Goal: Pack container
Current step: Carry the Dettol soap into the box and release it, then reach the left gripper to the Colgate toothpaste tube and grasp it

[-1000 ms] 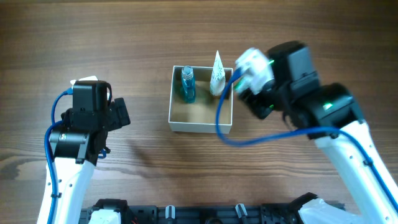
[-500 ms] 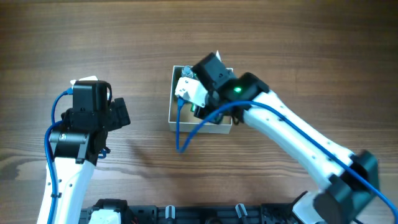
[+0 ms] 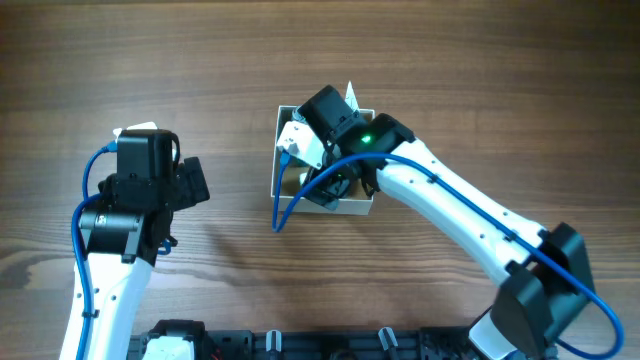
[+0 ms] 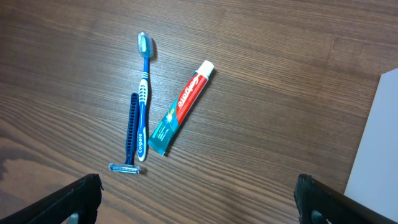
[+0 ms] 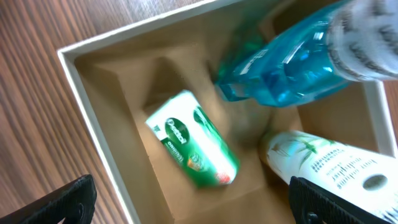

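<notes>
The container [image 3: 276,160] is a white box with a tan inside at mid table. In the right wrist view its rim [image 5: 81,93] frames a green and white packet [image 5: 193,146] lying on the floor, a blue bottle [image 5: 292,62] and a white tube [image 5: 329,165]. My right gripper [image 5: 199,205] hangs open and empty just above the box's inside; from overhead it [image 3: 325,175] covers most of the box. My left gripper [image 4: 199,199] is open and empty above the toothbrush, razor and toothpaste, left of the box [image 3: 195,183].
In the left wrist view a blue toothbrush [image 4: 143,93], a blue razor [image 4: 129,134] and a red-green toothpaste tube [image 4: 182,107] lie side by side on the wood. The box's white wall [image 4: 376,143] shows at the right edge. The white tube's tip [image 3: 350,95] sticks out of the box.
My right arm has swung left from beside the box to over it and now reaches into it. The left arm has not moved.
</notes>
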`<act>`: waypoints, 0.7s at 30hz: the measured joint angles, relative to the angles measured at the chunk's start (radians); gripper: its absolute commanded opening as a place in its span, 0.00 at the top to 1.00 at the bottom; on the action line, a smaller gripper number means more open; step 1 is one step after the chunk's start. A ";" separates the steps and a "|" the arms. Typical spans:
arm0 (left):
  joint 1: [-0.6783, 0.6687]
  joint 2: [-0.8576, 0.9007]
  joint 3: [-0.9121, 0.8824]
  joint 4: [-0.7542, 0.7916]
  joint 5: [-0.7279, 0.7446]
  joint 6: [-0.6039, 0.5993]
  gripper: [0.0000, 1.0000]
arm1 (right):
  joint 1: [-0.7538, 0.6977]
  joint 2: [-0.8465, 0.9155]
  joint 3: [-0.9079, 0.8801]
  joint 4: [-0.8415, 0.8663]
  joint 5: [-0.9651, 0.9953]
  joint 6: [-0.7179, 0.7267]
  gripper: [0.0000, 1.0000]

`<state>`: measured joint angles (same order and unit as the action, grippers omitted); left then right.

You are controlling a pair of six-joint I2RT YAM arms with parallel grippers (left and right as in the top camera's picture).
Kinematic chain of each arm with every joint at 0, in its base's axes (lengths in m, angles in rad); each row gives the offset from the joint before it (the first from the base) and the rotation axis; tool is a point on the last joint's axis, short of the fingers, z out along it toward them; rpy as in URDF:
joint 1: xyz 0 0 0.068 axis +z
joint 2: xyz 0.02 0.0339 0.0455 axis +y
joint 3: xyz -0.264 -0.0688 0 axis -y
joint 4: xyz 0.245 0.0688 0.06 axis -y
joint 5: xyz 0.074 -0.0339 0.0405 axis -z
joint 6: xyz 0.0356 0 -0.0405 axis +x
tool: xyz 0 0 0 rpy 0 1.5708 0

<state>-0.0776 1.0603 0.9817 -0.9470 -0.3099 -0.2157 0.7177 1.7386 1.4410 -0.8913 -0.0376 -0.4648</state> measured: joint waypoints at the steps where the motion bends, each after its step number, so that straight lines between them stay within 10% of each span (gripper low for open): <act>1: 0.000 0.000 0.000 0.000 0.000 0.000 0.00 | 0.000 -0.027 0.000 -0.001 0.000 0.023 0.00; 7: 0.000 0.000 0.000 0.000 0.000 0.000 0.00 | -0.040 -0.382 0.031 -0.037 0.124 0.368 0.00; 13: 0.000 0.002 0.000 0.008 0.001 0.000 0.00 | -0.411 -0.562 0.055 -0.248 0.263 0.844 0.00; 21: 0.191 0.214 0.097 0.037 0.105 0.050 0.00 | -0.624 -0.467 0.011 -0.322 0.174 0.939 0.00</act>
<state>0.1131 1.2747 1.0786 -0.9096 -0.2054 -0.1658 0.0933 1.2716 1.4525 -1.2133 0.1368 0.4744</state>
